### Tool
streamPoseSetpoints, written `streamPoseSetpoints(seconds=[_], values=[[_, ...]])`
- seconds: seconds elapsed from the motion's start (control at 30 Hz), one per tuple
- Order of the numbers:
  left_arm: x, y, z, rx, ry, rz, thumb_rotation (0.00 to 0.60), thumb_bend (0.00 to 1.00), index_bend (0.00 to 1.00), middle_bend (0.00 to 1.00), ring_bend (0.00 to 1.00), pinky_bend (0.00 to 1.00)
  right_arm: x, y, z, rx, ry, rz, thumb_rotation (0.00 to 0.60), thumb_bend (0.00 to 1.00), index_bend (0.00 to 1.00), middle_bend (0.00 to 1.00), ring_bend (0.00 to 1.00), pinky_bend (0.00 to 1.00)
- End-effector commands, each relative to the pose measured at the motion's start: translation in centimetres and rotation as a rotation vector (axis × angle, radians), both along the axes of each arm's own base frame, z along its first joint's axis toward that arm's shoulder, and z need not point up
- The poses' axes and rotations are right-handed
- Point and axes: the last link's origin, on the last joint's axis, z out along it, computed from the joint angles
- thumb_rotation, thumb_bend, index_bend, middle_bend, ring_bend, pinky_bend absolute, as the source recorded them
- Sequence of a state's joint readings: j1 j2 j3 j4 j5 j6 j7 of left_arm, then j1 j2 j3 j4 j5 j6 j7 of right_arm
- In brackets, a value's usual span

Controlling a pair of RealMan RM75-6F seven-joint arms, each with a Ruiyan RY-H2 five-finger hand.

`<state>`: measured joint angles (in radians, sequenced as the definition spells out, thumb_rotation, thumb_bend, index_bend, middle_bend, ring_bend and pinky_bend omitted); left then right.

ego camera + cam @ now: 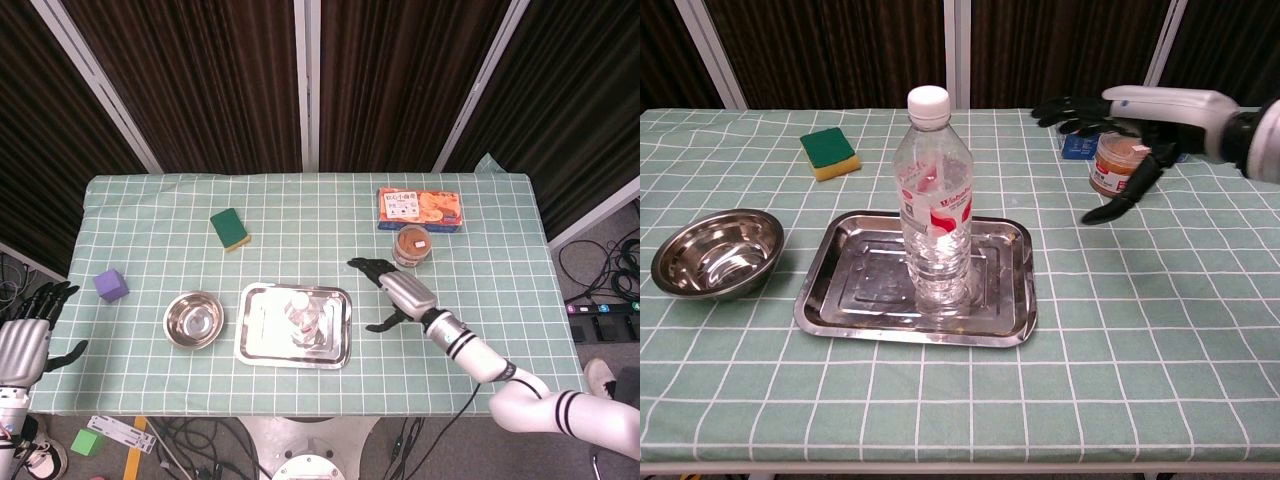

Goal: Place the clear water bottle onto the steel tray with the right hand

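Tray: steel tray [855, 310] low centre of the chest view, bare rim showing all round.
Bottle: clear water bottle [932, 205] upright on the tray floor, centre frame, nothing touching it.
Tip risk: tall, narrow, part full; a knock or table jolt could topple it.
Right hand: right hand [1140, 120] upper right, fingers spread, empty, well apart from the bottle.
Jar hazard: brown jar [1117, 163] just beside those fingers; a careless sweep may upset it.
Left hand: left hand [25, 335] at the head view's lower left edge, fingers apart, idle.
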<state>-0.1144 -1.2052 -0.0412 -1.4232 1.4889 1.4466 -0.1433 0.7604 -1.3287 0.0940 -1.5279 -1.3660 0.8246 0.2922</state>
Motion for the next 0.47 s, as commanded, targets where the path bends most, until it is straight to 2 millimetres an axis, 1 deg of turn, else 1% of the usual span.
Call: streamPoseSetpoints(seconds=[0.03, 0.1, 0.2, 0.3, 0.47], values=[[0.0, 0.1, -0.1, 0.000, -0.004, 0.001, 0.600, 0.25, 0.18, 0.21, 0.11, 0.19, -7.5, 4.0, 7.5, -0.393, 0.483, -0.036, 0.600, 0.04, 0.00, 0.03, 0.00, 0.00], [-0.1, 0.2, -0.2, -0.002, -0.007, 0.000, 0.600, 0.24, 0.19, 0.21, 0.11, 0.19, -8.6, 5.4, 7.5, -0.458, 0.496, -0.039, 0.600, 0.03, 0.00, 0.03, 0.00, 0.00], [-0.1, 0.4, -0.5, -0.006, -0.005, -0.004, 0.600, 0.24, 0.19, 0.21, 0.11, 0.19, -10.1, 6.8, 7.4, -0.462, 0.466, -0.030, 0.600, 0.03, 0.00, 0.03, 0.00, 0.00], [-0.2, 0.6, -0.6, -0.008, -0.003, 0.000, 0.600, 0.25, 0.19, 0.21, 0.11, 0.19, -11.1, 7.5, 7.3, -0.472, 0.467, -0.018, 0.600, 0.03, 0.00, 0.03, 0.00, 0.00], [-0.6, 0.7, -0.6, -0.007, -0.003, 0.009, 0.600, 0.25, 0.19, 0.21, 0.11, 0.19, -11.7, 8.5, 6.9, -0.499, 0.466, -0.015, 0.600, 0.03, 0.00, 0.03, 0.00, 0.00]])
